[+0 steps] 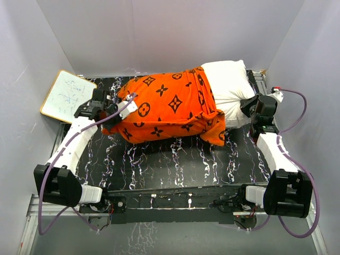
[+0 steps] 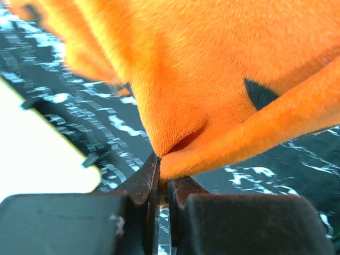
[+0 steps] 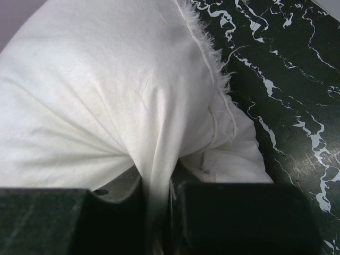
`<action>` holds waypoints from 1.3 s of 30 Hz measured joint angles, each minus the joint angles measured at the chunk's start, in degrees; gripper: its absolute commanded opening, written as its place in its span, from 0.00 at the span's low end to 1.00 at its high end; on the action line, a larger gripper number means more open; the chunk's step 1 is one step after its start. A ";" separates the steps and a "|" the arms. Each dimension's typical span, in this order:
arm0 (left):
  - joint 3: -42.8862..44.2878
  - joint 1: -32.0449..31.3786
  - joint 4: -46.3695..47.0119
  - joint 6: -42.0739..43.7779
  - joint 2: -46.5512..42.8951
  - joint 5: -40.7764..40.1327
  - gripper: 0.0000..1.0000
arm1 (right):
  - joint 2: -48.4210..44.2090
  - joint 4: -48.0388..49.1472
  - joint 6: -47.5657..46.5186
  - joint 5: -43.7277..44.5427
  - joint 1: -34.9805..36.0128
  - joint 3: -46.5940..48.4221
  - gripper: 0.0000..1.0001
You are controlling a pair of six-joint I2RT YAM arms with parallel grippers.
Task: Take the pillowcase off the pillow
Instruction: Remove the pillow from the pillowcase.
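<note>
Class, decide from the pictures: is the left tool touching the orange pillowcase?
Touching. The left wrist view shows the left tool shut on a fold of the pillowcase, fabric pinched between its jaws.

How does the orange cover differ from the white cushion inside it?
The pillowcase is bright orange plush with black motifs; the pillow is plain white. The pillowcase covers most of the pillow, whose one end sticks out bare. The left gripper pinches a pillowcase edge; the right gripper pinches the pillow's bare end. Both are held up above the dark marbled table.
</note>
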 measured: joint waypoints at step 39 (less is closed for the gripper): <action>21.33 21.29 -16.44 8.83 5.86 18.32 0.73 | -0.48 -3.30 2.08 -6.73 -1.79 1.36 0.43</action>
